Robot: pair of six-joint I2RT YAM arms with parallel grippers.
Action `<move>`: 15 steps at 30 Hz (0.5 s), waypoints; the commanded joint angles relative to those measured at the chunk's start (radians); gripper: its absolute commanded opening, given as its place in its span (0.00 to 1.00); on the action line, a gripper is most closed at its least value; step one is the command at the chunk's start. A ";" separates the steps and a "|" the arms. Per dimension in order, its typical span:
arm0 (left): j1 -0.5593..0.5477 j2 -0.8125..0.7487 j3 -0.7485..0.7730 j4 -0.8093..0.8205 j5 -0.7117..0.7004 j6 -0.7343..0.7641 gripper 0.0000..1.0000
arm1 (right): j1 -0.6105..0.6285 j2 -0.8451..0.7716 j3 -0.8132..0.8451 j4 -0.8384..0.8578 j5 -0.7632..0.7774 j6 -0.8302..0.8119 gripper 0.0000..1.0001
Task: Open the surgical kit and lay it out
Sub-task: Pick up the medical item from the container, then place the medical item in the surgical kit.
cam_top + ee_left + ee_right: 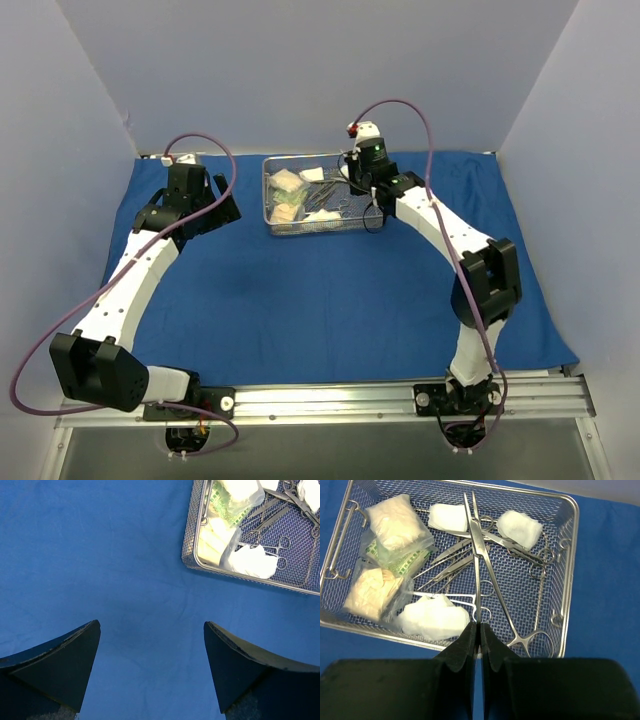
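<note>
My left gripper (151,625) hangs wide over bare blue cloth (100,555). The mesh tray (570,570) sits mid far edge; my right gripper (478,626) pinches the tweezers (476,560). I'd lift straight, clear of the ringed forceps (500,597) alongside.

The top camera is looking down from above the near edge, taking in the whole blue cloth (330,300). Both wrist cameras are looking down closer, sharing the far wire-mesh tray (568,570).
</note>
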 commanded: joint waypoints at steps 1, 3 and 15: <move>-0.004 -0.039 -0.001 0.016 0.012 -0.019 0.94 | 0.005 -0.128 -0.085 0.027 0.057 0.060 0.00; -0.004 -0.043 -0.006 0.017 0.019 -0.024 0.94 | 0.005 -0.200 -0.167 0.028 0.082 0.082 0.00; -0.010 -0.047 -0.055 0.060 0.094 -0.073 0.94 | -0.019 -0.534 -0.569 -0.105 0.251 0.287 0.00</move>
